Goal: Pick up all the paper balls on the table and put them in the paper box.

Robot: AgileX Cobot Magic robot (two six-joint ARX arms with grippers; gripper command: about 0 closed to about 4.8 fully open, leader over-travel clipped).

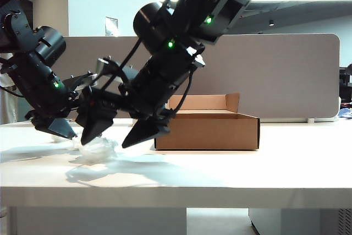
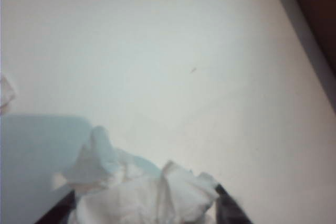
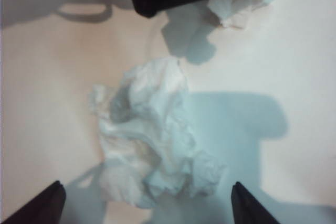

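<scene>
On the white counter [image 1: 231,180], the right tool [image 1: 118,133] is lowered with its jaws released wide on either side of a crumpled paper ball [image 3: 152,140], which lies on the surface between the two fingertips [image 3: 39,205] and is not gripped. The left tool [image 1: 55,127] is placed low at the far left, its jaws also spread, with a second paper ball [image 2: 147,192] seen between them, lying on the counter. The brown paper box [image 1: 212,125] is standing open to the right of both tools, near the grey divider [image 1: 286,75].
</scene>
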